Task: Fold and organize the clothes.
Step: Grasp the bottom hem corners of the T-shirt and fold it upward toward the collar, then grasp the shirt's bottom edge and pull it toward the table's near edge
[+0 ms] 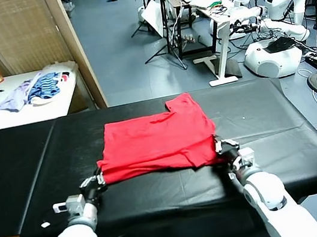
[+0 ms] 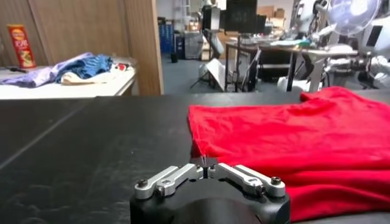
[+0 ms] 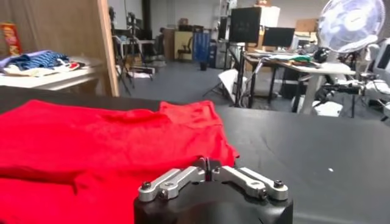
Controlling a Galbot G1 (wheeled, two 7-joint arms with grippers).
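Two hands opening: left hand, right hand beside red T-shirt near corners; garment pile behind.

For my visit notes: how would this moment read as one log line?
red T-shirt: folded on black table | left gripper: near-left corner | right gripper: near-right corner

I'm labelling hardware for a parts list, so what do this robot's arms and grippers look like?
Both arms have glossy white rounded shells. The left gripper and right gripper are black blocks with silver metal finger links fastened by dark screws. No loose cables or markings show.
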